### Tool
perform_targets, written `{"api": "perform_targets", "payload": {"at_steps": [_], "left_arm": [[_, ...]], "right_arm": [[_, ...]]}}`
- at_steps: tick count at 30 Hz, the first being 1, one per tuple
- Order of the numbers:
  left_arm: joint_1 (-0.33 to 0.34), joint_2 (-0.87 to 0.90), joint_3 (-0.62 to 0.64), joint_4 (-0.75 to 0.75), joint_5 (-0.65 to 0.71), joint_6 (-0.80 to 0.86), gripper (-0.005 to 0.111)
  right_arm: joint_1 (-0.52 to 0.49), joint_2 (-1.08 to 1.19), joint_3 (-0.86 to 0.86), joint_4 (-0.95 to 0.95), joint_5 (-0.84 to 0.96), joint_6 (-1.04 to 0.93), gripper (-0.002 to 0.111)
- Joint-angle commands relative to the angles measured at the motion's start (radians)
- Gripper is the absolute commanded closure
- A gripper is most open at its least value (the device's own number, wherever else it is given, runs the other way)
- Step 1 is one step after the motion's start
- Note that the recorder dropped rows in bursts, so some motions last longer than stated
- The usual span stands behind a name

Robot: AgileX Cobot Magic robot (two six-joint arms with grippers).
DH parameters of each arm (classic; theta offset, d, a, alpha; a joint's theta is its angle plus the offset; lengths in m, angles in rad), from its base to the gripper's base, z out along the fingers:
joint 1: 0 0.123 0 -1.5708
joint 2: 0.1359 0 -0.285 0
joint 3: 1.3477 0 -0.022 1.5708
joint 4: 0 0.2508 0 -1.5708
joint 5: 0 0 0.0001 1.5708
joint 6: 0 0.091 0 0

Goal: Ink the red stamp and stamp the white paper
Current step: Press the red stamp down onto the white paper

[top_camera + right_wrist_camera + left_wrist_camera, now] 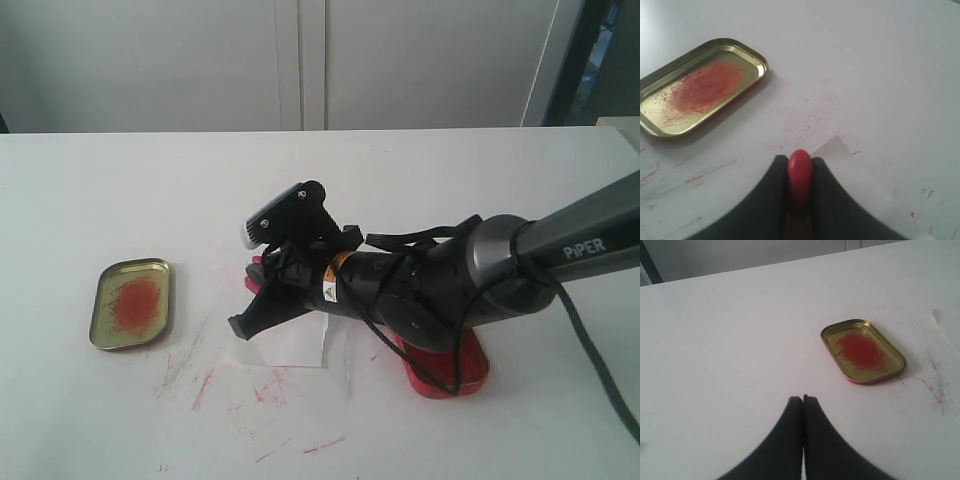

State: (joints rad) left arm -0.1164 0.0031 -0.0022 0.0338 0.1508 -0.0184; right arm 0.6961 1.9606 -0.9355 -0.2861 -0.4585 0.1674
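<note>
Rt gripper (800, 162): black fingers (775, 190) close to lens, jaws clamped on red stamp (800, 172); only its rounded red top shows betw. them, base hidden. Ext. view: same gripper (252, 297) angled down over white paper (297, 345), stamp (255, 268) seen as red bits among the black parts. Contact stamp/paper: cannot tell.
White paper: flat on table (100, 180), centre, part hidden under gripper; one corner (840, 145) shows just past the fingertips.
Gold tin (155, 280): oblong, open, red smear inside; lies well to the left of the paper, apart from it. Also seen from both wrists (832, 335) (747, 60).
Red tin (470, 372): right of paper, mostly covered by rt arm (560, 245).
Lt gripper (803, 400): jaws pressed together, nothing betw. them, above bare table, gold tin beyond it.
Red ink streaks (205, 385): scattered on tabletop around and in front of paper.
</note>
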Motion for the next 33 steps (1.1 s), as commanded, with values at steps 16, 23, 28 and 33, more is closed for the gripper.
{"api": "perform_targets", "payload": {"at_steps": [16,23,28,33], "left_arm": [[-0.008,-0.003,0.002,0.000,-0.001,-0.003,0.107],[-0.008,-0.003,0.002,0.000,-0.001,-0.003,0.107],[-0.008,-0.003,0.002,0.000,-0.001,-0.003,0.107],[-0.008,-0.003,0.002,0.000,-0.001,-0.003,0.107]], "right_arm": [[0.001,0.145,-0.010,0.167,-0.065,-0.012,0.108],[0.001,0.150,-0.010,0.167,-0.059,-0.032,0.108],[0.001,0.161,-0.010,0.170,-0.065,-0.035,0.108],[0.001,0.168,-0.010,0.176,-0.072,-0.036,0.108]]}}
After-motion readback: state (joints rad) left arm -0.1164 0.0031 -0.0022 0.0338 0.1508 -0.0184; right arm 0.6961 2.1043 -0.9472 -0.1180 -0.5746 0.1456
